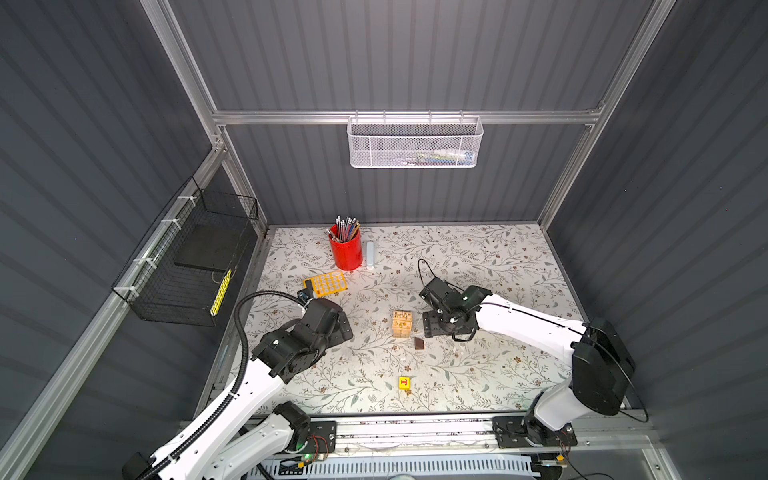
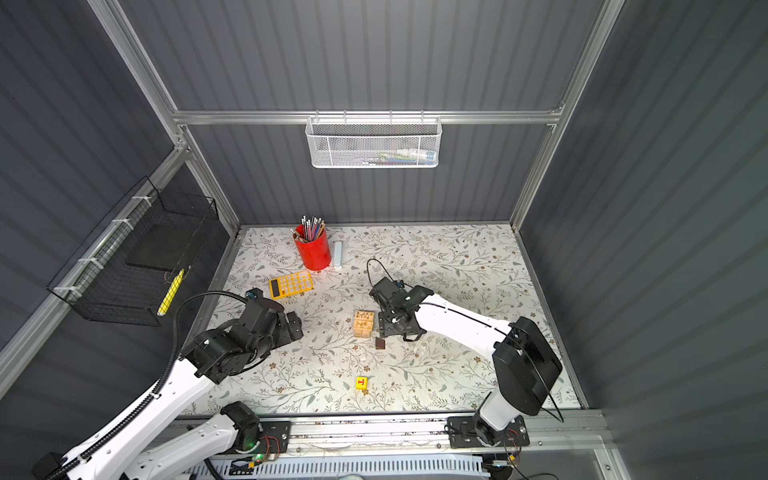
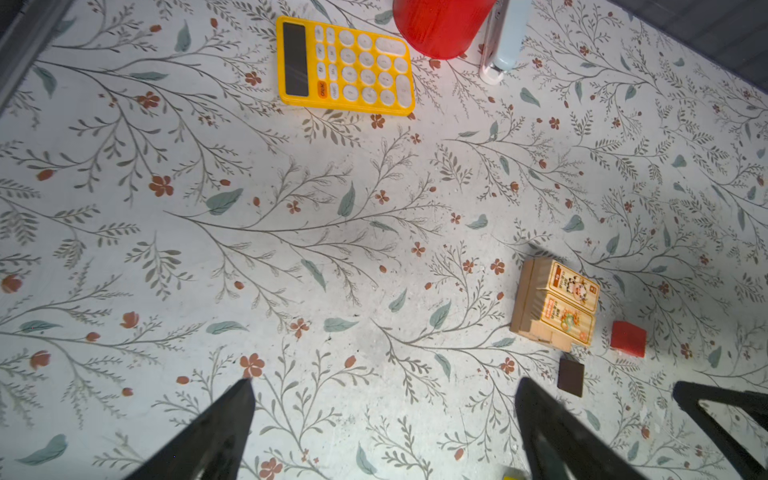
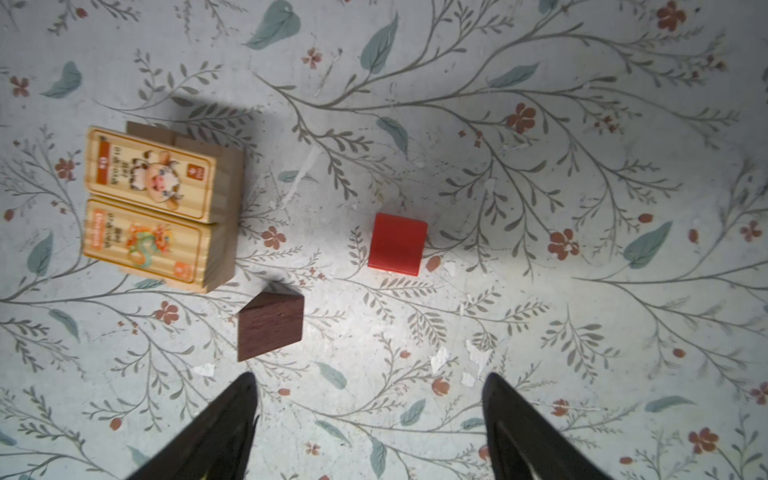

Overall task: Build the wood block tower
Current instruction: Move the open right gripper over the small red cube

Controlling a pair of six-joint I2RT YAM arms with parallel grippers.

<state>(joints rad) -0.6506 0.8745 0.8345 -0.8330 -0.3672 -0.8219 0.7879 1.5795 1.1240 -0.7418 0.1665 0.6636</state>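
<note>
The wood block tower (image 1: 402, 324) stands near the middle of the floral tabletop (image 1: 498, 270). It is a low stack of tan planks, and on top two printed blocks lie side by side (one shows a cow, the other a dragon, as the right wrist view makes plain (image 4: 160, 208)). Its remaining pieces lie loose around it. The dark brown wedge (image 4: 270, 326) rests on the tabletop just beside the tower's near corner. The red cube (image 4: 397, 244) sits on the tabletop near the tower on the right arm's side, apart from both tower and wedge. The yellow cube (image 1: 404, 382), with a red mark on its top face, lies alone well apart from the others, toward the front edge. The right gripper (image 4: 370, 376) hangs close to the tower on that same side with its jaws spread wide and nothing between them, and in its wrist view the red cube lies ahead of the gap. The left gripper (image 3: 386, 382) sits on the tower's other side, farther off, over bare tabletop. Its jaws are likewise spread and it holds nothing. Toward the back, the yellow calculator (image 1: 326, 284) lies flat, and behind it the red pencil cup (image 1: 345, 249) stands full of pencils with a pale blue oblong object (image 1: 370, 253) just beside it. A white mesh basket (image 1: 415, 143) hangs on the back wall and a black wire basket (image 1: 187, 257) on the left wall.
</note>
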